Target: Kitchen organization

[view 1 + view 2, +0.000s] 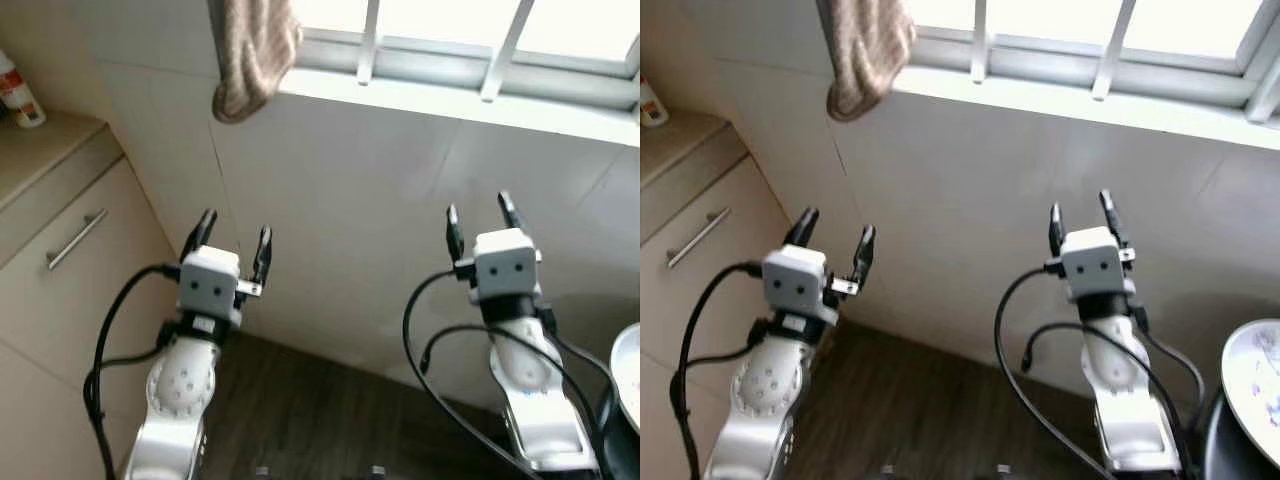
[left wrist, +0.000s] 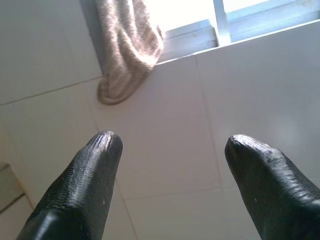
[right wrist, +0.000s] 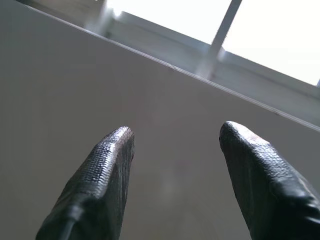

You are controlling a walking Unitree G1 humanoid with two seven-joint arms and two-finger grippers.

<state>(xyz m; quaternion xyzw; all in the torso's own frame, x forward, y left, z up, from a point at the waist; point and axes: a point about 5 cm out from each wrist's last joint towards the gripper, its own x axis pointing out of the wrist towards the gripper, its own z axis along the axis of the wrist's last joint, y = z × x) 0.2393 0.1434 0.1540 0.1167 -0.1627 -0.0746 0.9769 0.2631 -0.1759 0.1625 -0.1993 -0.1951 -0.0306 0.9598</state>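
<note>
left claw agape, right claw agape, both empty

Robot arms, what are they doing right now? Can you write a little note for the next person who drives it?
Left gripper: open, holding nothing, raised in front of the tiled wall.
Right gripper: open, holding nothing, raised at about the same height.
Things: a beige cloth hangs over the window sill's left end, above the left gripper. A bottle stands on the counter at far left, over a drawer with a metal handle. A white plate sits at the right edge.
Done: nothing visibly tidied.
Left: everything; the cloth looks like the nearest thing to pick up.
</note>
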